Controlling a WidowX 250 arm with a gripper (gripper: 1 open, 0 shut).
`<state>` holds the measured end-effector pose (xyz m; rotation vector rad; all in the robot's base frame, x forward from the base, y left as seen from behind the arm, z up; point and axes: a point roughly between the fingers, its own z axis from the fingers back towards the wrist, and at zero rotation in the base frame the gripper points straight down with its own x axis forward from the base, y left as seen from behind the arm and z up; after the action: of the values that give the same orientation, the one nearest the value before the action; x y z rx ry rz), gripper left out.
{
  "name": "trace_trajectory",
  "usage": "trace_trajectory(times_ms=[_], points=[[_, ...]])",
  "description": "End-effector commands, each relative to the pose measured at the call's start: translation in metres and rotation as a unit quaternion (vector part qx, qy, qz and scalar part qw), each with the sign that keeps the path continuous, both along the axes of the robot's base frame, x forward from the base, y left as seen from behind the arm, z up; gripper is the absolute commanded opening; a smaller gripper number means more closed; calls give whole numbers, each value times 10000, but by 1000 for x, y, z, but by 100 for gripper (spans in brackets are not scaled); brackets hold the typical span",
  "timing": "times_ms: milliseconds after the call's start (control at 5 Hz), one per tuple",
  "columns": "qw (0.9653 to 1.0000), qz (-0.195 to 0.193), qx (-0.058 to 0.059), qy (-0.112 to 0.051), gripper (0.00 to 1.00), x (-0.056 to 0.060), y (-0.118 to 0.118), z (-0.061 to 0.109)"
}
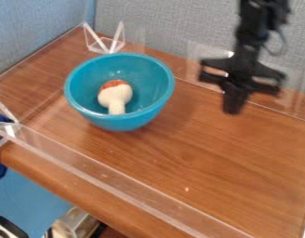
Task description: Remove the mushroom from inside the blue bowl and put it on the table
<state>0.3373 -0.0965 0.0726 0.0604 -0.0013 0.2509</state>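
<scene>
Currently the mushroom [114, 96] lies inside the bowl [118, 91], resting on the bowl's floor with its orange-brown cap toward the far left and its white stem pointing near right. Bowl sits on the counter [205, 158], left of centre, toward the far side. Tool [234, 104] is well apart from the bowl, to its right, near the far clear wall [260, 70]. It points straight down over bare wood; the black arm rises above it out of the top of the frame. Tool is clenched, fingers drawn together, and nothing is seen between them. Whether the tip touches the counter cannot be told; a dark reflection shows on the glossy wood just below it. Low clear walls border the counter on the left, near and far sides. Blue-grey fabric backdrop [44, 23] behind the far wall.
</scene>
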Motion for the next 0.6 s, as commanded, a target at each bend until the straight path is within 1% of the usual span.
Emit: trace_trajectory(times_ms=[0,200,400], points=[[9990,-300,-7,-344,0,4,-19,11],[9983,-475,21,-325,0,-2,-22,0],[9984,-494,28,-279,0,0,-10,-27]])
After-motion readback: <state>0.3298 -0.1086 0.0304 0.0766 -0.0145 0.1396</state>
